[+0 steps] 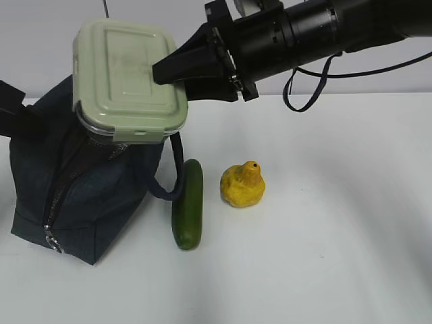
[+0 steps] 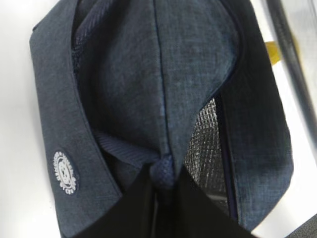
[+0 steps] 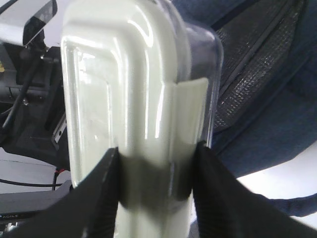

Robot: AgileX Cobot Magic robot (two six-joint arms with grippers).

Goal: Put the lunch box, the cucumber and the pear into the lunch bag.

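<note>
Right claw [image 1: 177, 71] clamps the box [image 1: 125, 74] above the bag [image 1: 81, 196], left claw [image 2: 163, 191] pinching its fabric closed-jawed; next, lower it through the opening

- The lunch bag [image 1: 81, 202] is showing matt woven navy cloth.
- The lunch box [image 1: 128, 77] lid is looking like smooth, glossy plastic.
- The cucumber [image 1: 187, 204] is gleaming, smooth-skinned.

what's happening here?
The right gripper holds the lunch box by its edge, tilted above the lunch bag. The left gripper is pinched on the bag's fabric, with the silver lining showing through the opening. The cucumber and pear lie on the table beside the bag.
</note>
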